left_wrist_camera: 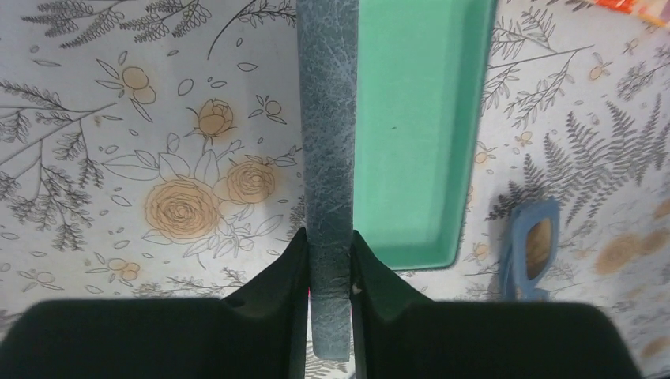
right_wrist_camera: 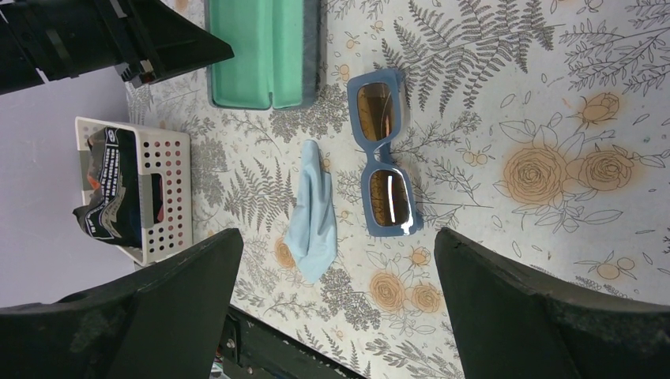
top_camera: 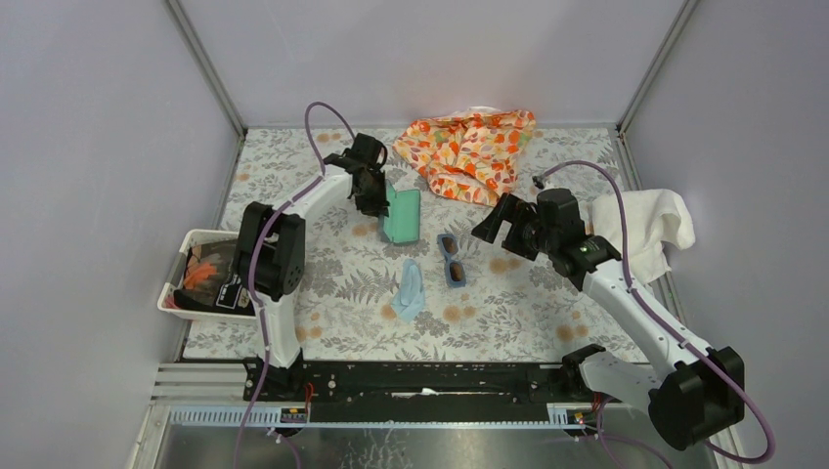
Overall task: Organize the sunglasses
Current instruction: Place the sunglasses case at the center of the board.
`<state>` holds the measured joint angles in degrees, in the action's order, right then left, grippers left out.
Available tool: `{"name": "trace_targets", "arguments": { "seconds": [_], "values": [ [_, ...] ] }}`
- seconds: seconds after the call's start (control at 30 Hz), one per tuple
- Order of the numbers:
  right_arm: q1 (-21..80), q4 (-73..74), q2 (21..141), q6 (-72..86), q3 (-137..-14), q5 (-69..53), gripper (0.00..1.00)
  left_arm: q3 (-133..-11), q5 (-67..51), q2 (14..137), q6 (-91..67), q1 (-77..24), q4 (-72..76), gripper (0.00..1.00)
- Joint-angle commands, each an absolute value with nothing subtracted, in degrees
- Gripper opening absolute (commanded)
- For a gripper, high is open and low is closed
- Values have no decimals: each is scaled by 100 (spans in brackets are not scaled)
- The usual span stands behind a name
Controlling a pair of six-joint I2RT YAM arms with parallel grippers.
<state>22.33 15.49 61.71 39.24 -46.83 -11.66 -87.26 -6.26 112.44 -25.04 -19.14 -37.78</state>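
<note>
Boxed in on three sides by plain pale grey walls [top_camera: 88, 147], with aluminium posts [top_camera: 207, 68] at both back corners. Lit evenly, without hard shadows. Floored by a counter [top_camera: 342, 283] in white floral print, edged at the near side by a black rail [top_camera: 430, 376].

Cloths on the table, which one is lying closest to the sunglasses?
The small light blue cloth, lying just beside the sunglasses. The orange patterned cloth sits at the far edge, the white towel at the right edge.
</note>
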Motion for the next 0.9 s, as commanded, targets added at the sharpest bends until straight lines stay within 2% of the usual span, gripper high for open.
{"name": "trace_targets", "arguments": {
  "seconds": [0.0, 0.07, 0.2, 0.53, 0.63, 0.87],
  "values": [
    [2213, 1426, 6109, 3815, -4612, -1282, 100, -8932, -426, 11340, -2161, -1898, -3978, 15],
    [2210, 1424, 6100, 3807, -4607, -1276, 100, -8941, -485, 11317, -2011, -1898, -3979, 9],
    [2212, 1440, 6086, 3795, -4624, -1283, 100, -8942, -511, 11175, -1557, -1898, -4005, 3],
    [2210, 1390, 6120, 3807, -4520, -1405, 100, -8905, 628, 10839, -472, -1934, -4384, 1],
    [2215, 1413, 6081, 3797, -4501, -1382, 100, -8923, 701, 10813, -328, -1942, -4393, 6],
    [2213, 1497, 5960, 3791, -4412, -1336, 100, -9021, 765, 11094, -273, -1949, -4420, 25]
  ]
}}
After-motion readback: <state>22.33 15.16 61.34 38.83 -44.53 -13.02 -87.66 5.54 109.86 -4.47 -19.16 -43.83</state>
